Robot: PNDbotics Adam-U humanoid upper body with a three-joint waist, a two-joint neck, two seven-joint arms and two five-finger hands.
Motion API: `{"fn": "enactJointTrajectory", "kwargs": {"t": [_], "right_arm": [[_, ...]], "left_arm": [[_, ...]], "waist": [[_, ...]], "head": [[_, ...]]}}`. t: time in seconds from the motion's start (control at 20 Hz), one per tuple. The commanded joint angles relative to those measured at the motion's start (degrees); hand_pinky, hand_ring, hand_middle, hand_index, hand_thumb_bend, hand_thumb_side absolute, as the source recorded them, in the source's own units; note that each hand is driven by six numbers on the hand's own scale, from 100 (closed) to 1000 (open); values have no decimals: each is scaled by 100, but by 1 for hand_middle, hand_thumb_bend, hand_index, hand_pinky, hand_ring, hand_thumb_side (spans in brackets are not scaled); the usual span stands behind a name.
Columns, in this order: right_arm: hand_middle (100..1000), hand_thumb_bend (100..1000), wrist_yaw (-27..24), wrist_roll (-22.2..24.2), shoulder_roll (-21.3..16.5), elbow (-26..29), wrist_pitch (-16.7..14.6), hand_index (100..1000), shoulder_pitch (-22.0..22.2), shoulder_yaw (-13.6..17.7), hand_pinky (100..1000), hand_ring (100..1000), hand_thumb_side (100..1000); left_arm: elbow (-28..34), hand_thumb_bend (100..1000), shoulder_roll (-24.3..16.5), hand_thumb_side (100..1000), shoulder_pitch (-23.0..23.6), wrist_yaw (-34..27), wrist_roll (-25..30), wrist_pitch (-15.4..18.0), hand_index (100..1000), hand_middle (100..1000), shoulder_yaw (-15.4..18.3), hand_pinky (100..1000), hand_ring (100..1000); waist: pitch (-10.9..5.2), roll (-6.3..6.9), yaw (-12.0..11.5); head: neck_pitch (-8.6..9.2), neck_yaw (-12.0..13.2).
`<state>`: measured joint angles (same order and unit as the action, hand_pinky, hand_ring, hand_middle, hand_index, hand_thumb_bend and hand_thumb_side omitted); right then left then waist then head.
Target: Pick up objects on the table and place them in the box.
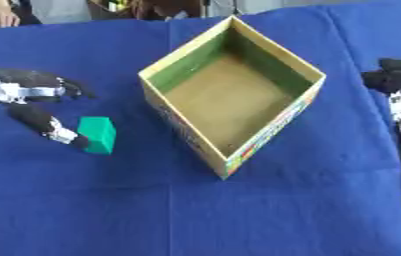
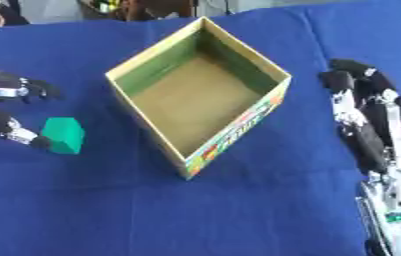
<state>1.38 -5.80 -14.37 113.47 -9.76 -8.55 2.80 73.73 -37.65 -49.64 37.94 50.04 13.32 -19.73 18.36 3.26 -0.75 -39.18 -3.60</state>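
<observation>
Left eye view shows your left hand (image 1: pixel 37 102) spread open, thumb apparently touching the green block (image 1: pixel 98 134) on the desk (image 1: pixel 195 210), beside the empty box (image 1: pixel 230 95). Your right hand (image 2: pixel 365 115) rests open.

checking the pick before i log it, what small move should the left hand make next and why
Probably close the left hand round the green block. Its thumb tip already sits at the block's left face while the fingers stand spread above, apart from it, so nothing is gripped yet. The box looks empty and the block lies left of it.
</observation>
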Motion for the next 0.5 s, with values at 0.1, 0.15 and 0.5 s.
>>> {"fn": "enactJointTrajectory", "kwargs": {"t": [0.1,0.15,0.5], "right_arm": [[580,100,5,17,-46,112,17,748,-16,-9,774,727,566],[580,100,-1,23,-45,112,20,748,-15,-15,774,727,565],[577,100,-37,42,-42,112,47,746,-2,-28,774,723,562]], "left_arm": [[26,726,-37,787,-200,352,191,223,1000,990,-30,866,950],[-67,726,3,785,-229,476,192,244,1000,994,-66,875,953],[-415,755,142,790,-383,991,192,479,1000,996,-134,898,958]], "waist": [[-112,-7,2],[-117,-8,4],[-142,3,-7]], "head": [[-12,4],[-22,8],[-67,21]]}}
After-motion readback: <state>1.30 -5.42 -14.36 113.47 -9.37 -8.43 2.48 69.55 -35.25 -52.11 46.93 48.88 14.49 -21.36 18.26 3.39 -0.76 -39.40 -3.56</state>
